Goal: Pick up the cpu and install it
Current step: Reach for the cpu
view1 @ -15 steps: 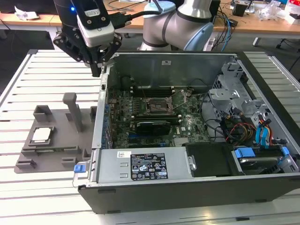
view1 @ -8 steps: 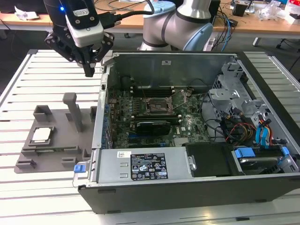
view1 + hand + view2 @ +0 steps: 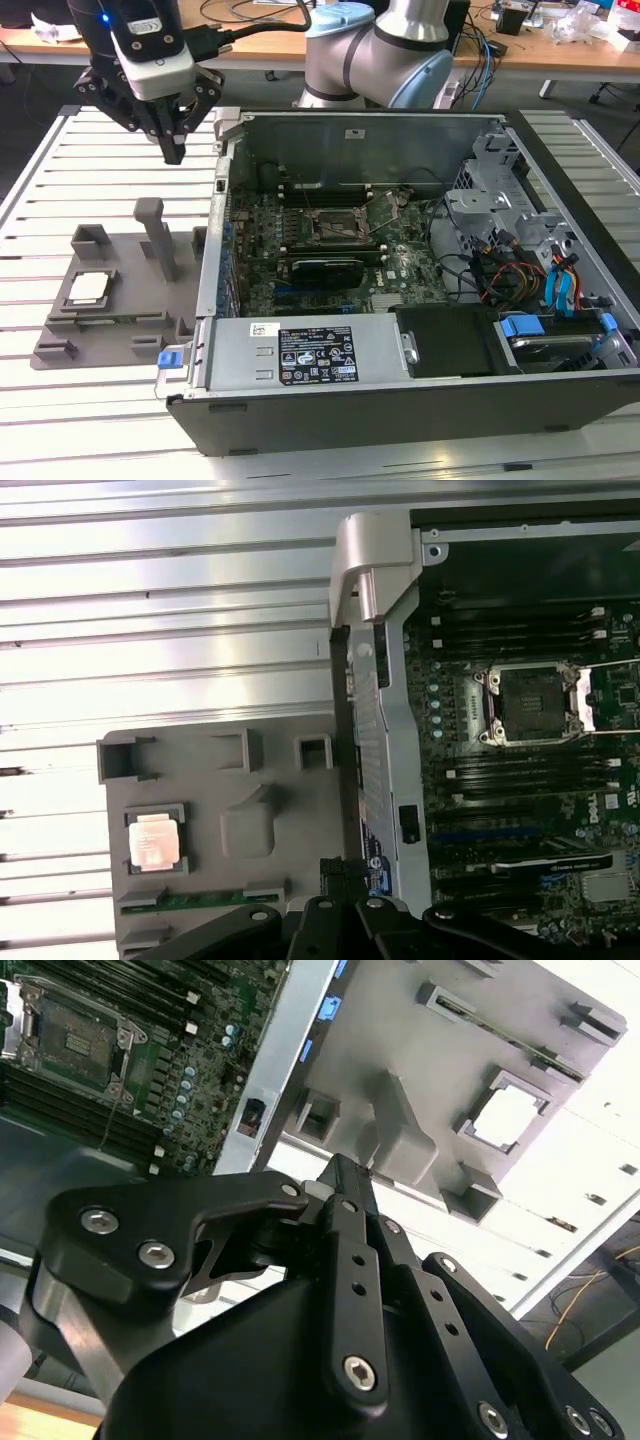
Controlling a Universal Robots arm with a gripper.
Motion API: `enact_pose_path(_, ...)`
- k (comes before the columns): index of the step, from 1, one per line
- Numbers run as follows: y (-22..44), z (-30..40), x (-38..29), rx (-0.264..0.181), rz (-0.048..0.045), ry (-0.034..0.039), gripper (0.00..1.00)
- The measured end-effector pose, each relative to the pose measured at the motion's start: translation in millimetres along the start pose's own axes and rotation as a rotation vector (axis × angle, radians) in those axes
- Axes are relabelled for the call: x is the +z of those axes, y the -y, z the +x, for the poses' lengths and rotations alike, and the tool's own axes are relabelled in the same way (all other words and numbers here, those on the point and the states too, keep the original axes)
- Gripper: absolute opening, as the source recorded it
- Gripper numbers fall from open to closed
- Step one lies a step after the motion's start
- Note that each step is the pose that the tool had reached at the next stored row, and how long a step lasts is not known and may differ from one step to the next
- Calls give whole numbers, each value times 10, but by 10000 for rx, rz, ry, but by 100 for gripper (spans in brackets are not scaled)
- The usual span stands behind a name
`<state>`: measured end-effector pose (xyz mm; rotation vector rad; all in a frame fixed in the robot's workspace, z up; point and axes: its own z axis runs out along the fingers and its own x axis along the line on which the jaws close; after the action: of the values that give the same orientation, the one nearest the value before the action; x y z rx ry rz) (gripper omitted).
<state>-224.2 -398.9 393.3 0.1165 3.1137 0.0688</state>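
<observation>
The cpu [image 3: 88,288] is a small silver square lying flat in a pocket of the grey holder tray [image 3: 120,325], on the exterior view's left. It also shows as cpu [image 3: 157,840] in the first wrist view and cpu [image 3: 508,1118] in the second. My gripper [image 3: 175,152] hangs well above the tray's far edge, beside the case wall, fingers drawn together on nothing. The gripper [image 3: 343,1172] tips are closed. The black motherboard socket [image 3: 340,226] sits open inside the case, also seen as socket [image 3: 527,702].
The open computer case [image 3: 400,400] lies on a slatted white table [image 3: 60,180], its metal side wall [image 3: 375,730] between tray and motherboard. Upright posts [image 3: 155,235] rise from the tray. Drive bays and cables [image 3: 540,280] fill the case's right side.
</observation>
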Motion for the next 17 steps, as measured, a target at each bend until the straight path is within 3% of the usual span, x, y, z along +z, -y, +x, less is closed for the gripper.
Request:
enact_pose_path(6, 10, 143, -3, 1, 0, 0, 11)
enact_pose_path(17, 21, 291, -7, 1, -1, 0, 11)
